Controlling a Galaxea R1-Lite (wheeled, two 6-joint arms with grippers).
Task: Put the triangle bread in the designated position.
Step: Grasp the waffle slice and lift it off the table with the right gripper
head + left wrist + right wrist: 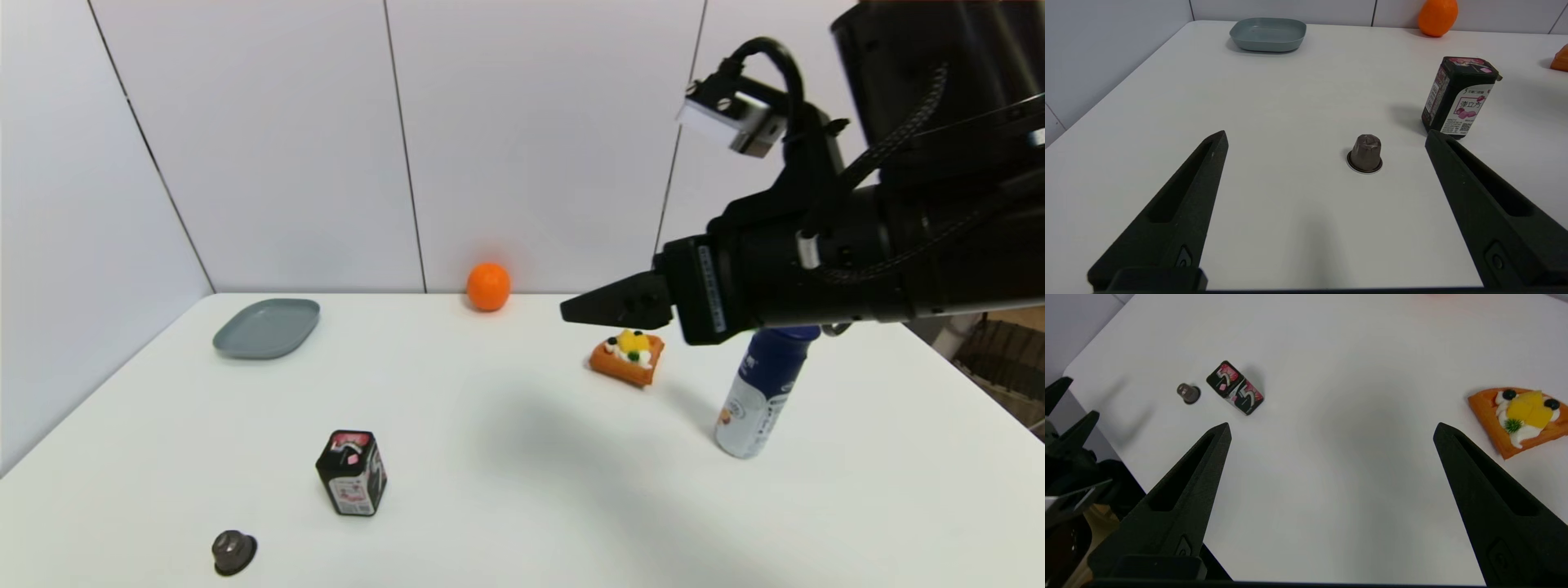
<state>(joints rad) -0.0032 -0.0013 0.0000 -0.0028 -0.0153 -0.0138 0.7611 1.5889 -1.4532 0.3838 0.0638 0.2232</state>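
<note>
Hovering above the glossy wedge-shaped triangle bread (627,357), the right gripper (1331,430) gapes wide, empty. The left gripper (1325,136), parked low, spreads its matte fingers wide.

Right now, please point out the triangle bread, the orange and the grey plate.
triangle bread (627,358): head view, on its cream topping.
orange (488,286): head view, middle of the fruit.
grey plate (267,327): head view, its bare inside.
</note>
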